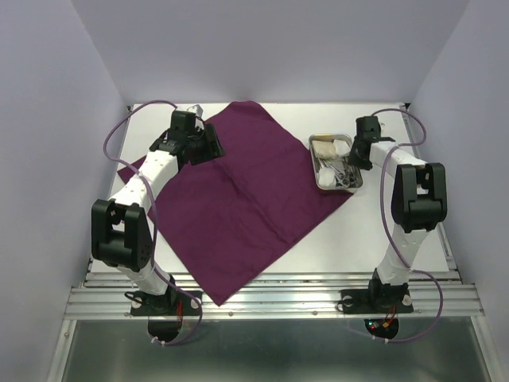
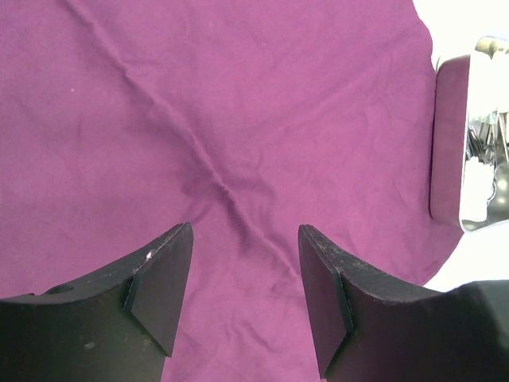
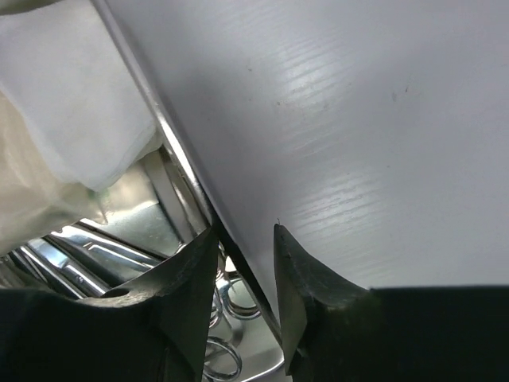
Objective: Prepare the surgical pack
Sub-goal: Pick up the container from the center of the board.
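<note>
The deep-purple cloth [image 1: 238, 199] lies spread flat as a diamond on the white table. It fills the left wrist view [image 2: 238, 103]. The steel tray [image 1: 338, 189] sits at its right corner, holding white gauze [image 1: 330, 147] and silver scissor-like instruments [image 1: 339, 171]. My left gripper [image 1: 208, 145] hovers open and empty over the cloth's far left part [image 2: 245, 231]. My right gripper [image 1: 356, 159] is at the tray's right rim. In the right wrist view the right gripper [image 3: 245, 235] straddles the rim [image 3: 179, 155], narrowly open, one finger inside by the ring handles [image 3: 231, 350], one outside. Gauze [image 3: 71, 119] lies beyond.
White walls enclose the table on the left, right and back. Bare white tabletop [image 1: 398, 231] lies right of the tray and in front of the cloth's lower right edge. The tray's side wall shows at the right of the left wrist view [image 2: 445, 143].
</note>
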`<act>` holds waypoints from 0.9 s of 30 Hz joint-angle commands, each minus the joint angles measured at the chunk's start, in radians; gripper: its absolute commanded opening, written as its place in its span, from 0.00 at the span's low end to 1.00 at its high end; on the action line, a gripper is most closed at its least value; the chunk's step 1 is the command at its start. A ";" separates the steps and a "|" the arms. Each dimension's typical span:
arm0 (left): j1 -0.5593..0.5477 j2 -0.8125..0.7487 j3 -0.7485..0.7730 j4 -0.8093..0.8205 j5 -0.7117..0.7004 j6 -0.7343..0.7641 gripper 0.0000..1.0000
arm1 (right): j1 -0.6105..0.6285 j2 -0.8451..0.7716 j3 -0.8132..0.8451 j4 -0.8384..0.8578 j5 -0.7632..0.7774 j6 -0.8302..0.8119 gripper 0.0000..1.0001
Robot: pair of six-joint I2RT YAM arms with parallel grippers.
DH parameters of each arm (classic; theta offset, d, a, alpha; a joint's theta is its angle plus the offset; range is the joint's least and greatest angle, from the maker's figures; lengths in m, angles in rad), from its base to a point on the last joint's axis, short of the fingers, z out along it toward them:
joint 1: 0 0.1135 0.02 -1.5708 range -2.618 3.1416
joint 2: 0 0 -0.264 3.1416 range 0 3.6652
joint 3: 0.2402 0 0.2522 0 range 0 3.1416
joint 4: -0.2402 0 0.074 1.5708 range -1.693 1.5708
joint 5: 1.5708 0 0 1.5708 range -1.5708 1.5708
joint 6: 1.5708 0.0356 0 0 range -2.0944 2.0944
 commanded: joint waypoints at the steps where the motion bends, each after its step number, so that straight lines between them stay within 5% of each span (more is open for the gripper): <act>1: -0.003 -0.064 -0.018 0.029 0.011 0.019 0.66 | -0.023 0.014 0.060 0.013 0.010 -0.016 0.39; 13: -0.003 -0.078 -0.023 0.029 0.008 0.014 0.66 | -0.032 -0.010 0.034 0.033 -0.052 -0.025 0.01; 27: -0.003 -0.068 -0.017 0.029 0.003 0.020 0.66 | -0.032 -0.197 -0.041 0.047 -0.167 -0.008 0.01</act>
